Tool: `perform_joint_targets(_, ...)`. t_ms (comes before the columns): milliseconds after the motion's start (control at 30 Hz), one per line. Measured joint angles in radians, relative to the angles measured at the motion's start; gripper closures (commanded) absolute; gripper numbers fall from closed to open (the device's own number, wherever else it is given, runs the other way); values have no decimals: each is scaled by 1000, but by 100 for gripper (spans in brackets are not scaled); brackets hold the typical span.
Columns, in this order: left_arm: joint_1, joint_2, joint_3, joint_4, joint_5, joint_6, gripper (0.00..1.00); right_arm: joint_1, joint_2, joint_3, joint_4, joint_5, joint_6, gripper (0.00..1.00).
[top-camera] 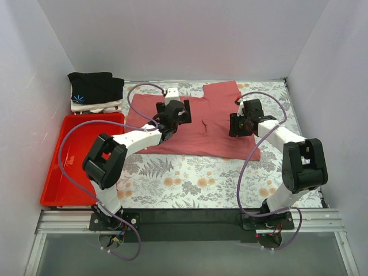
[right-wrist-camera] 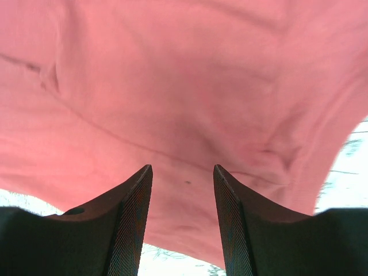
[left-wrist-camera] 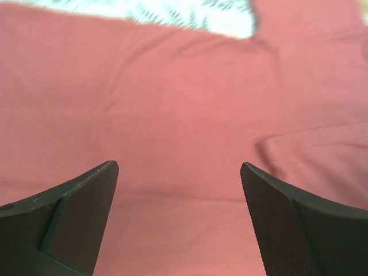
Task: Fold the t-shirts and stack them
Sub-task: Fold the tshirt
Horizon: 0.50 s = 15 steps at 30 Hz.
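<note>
The salmon-red t-shirt [top-camera: 201, 129] lies spread on the floral table, its neckline toward the right. My left gripper [top-camera: 172, 118] hovers over its left half with jaws wide open and empty; the left wrist view shows only red cloth [left-wrist-camera: 178, 115] between the fingers. My right gripper [top-camera: 241, 123] is over the shirt's right side, open and empty, with red cloth [right-wrist-camera: 184, 86] under its fingers. A folded black t-shirt [top-camera: 95, 86] with a blue starburst rests on a folded white one [top-camera: 103, 106] at the back left.
A red plastic tray [top-camera: 72, 158] sits along the left side of the table. White walls close in the left, back and right. The floral tablecloth [top-camera: 190, 181] shows in front of the shirt.
</note>
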Motion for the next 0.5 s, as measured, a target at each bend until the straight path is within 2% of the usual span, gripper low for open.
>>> perform_joint_targets(233,25,-36,-240,-29,2,-105,19,18,21,-81,14,-34,6,58)
perform_joint_targets(333,25,-34,-307,-46,11,-138,19,18,32,-102,20,-27,6,58)
perform_joint_targets(500,23,-82,-380,16,27,-192,19,18,34,-122,45,2,13,58)
